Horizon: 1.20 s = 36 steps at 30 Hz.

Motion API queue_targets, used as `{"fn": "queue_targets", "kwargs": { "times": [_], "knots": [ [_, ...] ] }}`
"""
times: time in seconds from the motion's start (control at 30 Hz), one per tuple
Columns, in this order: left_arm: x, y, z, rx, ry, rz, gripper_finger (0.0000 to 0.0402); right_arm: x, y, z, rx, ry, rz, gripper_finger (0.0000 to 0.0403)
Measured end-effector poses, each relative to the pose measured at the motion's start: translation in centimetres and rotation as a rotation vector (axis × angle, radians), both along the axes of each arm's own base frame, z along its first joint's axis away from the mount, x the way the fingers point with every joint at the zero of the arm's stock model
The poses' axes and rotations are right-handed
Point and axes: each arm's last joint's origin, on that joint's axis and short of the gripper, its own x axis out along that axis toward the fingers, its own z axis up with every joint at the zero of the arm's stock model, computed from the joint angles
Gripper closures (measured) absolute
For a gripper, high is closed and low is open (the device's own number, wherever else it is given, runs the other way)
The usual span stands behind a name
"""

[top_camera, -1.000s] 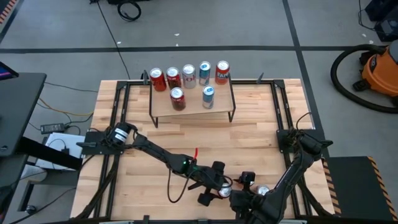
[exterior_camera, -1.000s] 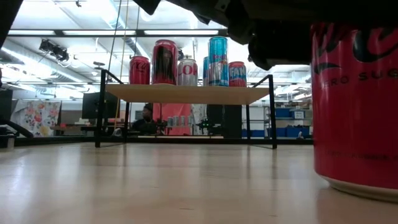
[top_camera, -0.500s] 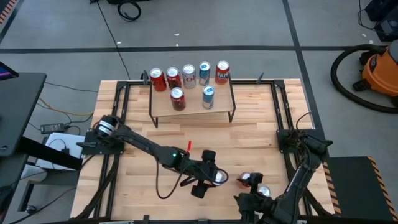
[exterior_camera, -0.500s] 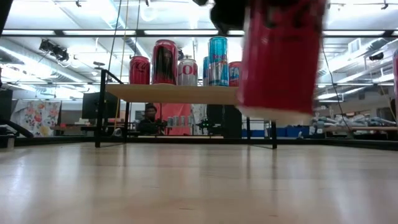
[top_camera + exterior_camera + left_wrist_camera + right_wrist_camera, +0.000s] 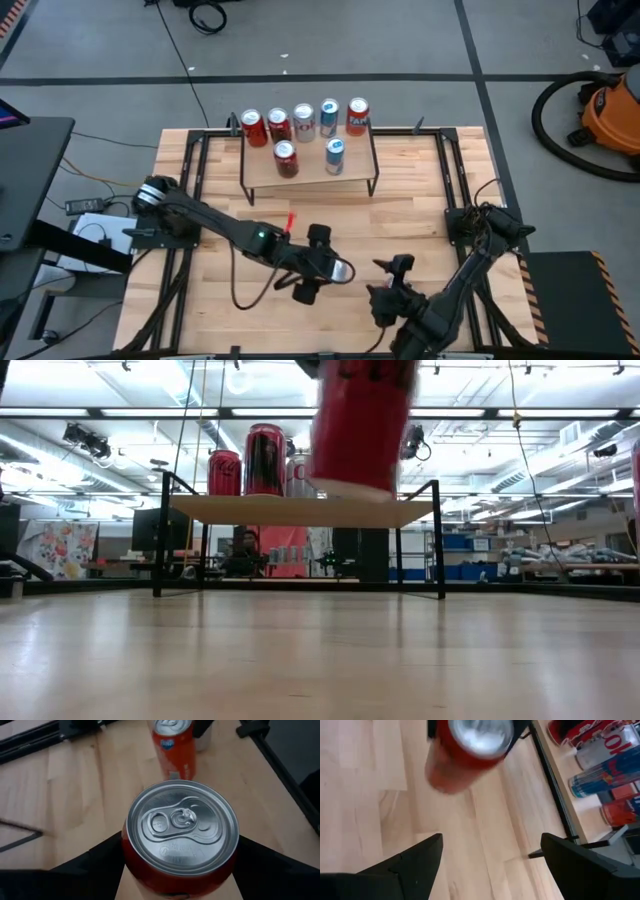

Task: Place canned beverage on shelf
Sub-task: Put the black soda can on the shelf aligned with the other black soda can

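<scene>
Left gripper (image 5: 322,265) moved from counter's (image 5: 420,215) near edge toward shelf (image 5: 310,170), jaws clamped on raised red can (image 5: 181,836); right gripper (image 5: 393,285) jaws open, empty.

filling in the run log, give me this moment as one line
left gripper: shut on red can, lifted off table | right gripper: open, empty, near front edge | shelf: seven cans, room at front

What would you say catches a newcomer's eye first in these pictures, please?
First, the red can held off the table in the left pincer, in front of the shelf. Next, the shelf at the far side of the table, carrying seven cans: five in a back row and two nearer the front. The right pincer waits open at the near right, with another orange can standing on the table near it.
</scene>
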Motion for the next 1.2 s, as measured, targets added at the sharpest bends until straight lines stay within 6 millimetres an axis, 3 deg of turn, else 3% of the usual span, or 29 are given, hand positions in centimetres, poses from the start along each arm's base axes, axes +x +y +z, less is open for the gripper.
{"fn": "queue_targets", "kwargs": {
  "times": [0.23, 0.43, 0.73, 0.9, 1.0, 1.2],
  "knots": [
    [-2.4, 1.4, 3.2, 0.004, -0.016, 0.052, 0.0095, -0.5, -3.9, -0.9, 0.054, -0.039, -0.005, 0.0055],
    [-4.6, 2.8, 5.9, 0.004, -0.049, 0.109, 0.0095, -1.2, -8.1, -1.1, 0.164, -0.187, 0.045, 0.0055],
    [-8.4, 5.9, 9.4, 0.023, -0.071, 0.214, 0.0095, -2.3, -15.1, 0.0, 0.108, -0.369, 0.151, 0.0055],
    [-11.1, 7.7, 11.0, 0.022, -0.077, 0.3, 0.0095, -3.6, -18.0, 0.7, 0.087, -0.439, 0.193, 0.0055],
    [-12.3, 8.4, 10.8, 0.049, -0.063, 0.351, 0.0095, -4.4, -19.2, 1.0, 0.085, -0.484, 0.232, 0.0055],
    [-14.0, 9.6, 8.4, 0.058, -0.062, 0.399, 0.0095, -5.0, -21.1, 2.0, 0.088, -0.568, 0.31, 0.0055]
  ]
}}
